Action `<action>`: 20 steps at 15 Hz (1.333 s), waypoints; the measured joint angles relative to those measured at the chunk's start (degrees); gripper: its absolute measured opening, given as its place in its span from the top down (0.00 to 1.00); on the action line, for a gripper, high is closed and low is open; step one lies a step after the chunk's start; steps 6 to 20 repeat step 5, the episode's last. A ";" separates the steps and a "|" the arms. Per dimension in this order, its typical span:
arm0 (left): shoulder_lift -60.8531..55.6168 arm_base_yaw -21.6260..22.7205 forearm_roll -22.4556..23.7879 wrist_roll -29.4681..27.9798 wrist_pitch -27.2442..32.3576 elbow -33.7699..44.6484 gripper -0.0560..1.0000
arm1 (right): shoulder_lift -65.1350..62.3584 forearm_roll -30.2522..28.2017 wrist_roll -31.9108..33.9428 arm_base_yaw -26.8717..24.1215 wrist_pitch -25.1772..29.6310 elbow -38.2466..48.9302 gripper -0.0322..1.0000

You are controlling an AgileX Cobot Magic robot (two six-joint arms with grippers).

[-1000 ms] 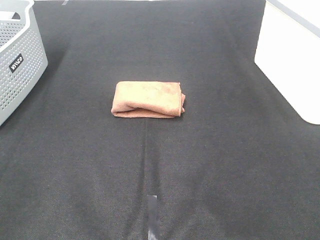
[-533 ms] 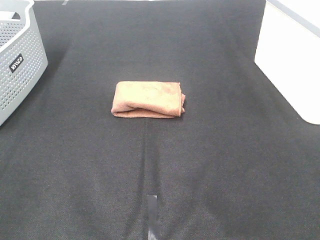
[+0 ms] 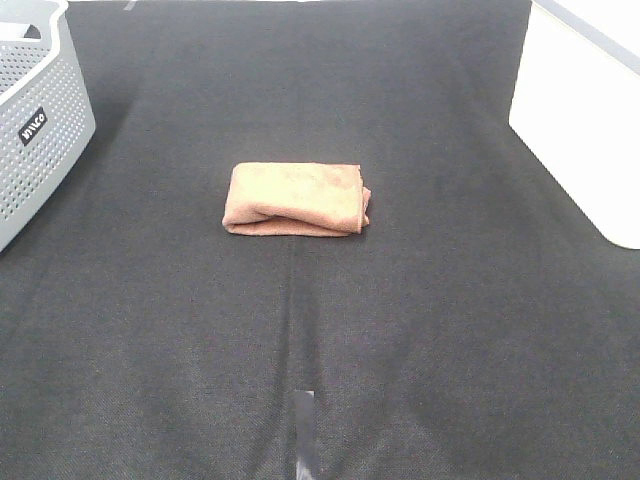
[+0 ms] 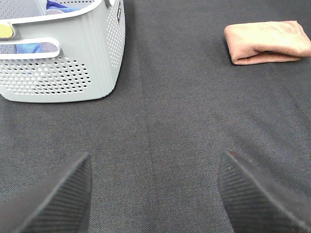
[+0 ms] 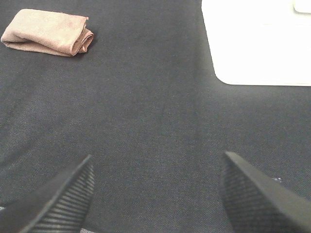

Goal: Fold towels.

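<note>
The rust-orange towel [image 3: 294, 198] lies folded into a small thick bundle on the black cloth at the table's middle. It also shows in the left wrist view [image 4: 267, 41] and in the right wrist view [image 5: 47, 31]. Neither arm shows in the exterior high view. My left gripper [image 4: 154, 194] is open and empty above bare cloth, well short of the towel. My right gripper [image 5: 156, 191] is open and empty too, also far from the towel.
A grey perforated laundry basket [image 3: 40, 130] stands at the far left; the left wrist view shows blue fabric inside it [image 4: 58, 7]. A white tray-like object [image 3: 585, 110] sits at the right edge. A strip of grey tape [image 3: 304, 430] marks the front centre.
</note>
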 joint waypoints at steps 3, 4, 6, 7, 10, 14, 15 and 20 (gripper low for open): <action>0.00 0.00 0.00 0.00 0.00 0.00 0.29 | 0.00 0.00 0.00 0.00 0.00 0.00 0.30; 0.00 0.00 0.00 0.00 0.00 0.00 0.29 | 0.00 0.00 0.00 0.00 0.00 0.00 0.30; 0.00 0.00 0.00 0.00 0.00 0.00 0.29 | 0.00 0.00 0.00 0.00 0.00 0.00 0.30; 0.00 0.00 0.00 0.00 0.00 0.00 0.29 | 0.00 0.00 0.00 0.00 0.00 0.00 0.30; 0.00 0.00 0.00 0.00 0.00 0.00 0.29 | 0.00 0.00 0.00 0.00 0.00 0.00 0.30; 0.00 0.00 0.00 0.00 0.00 0.00 0.29 | 0.00 0.00 0.00 0.00 0.00 0.00 0.30; 0.00 0.00 0.00 0.00 0.00 0.00 0.29 | 0.00 0.00 0.00 0.00 0.00 0.00 0.30; 0.00 0.00 0.00 0.00 0.00 0.00 0.29 | 0.00 0.00 0.00 0.00 0.00 0.00 0.30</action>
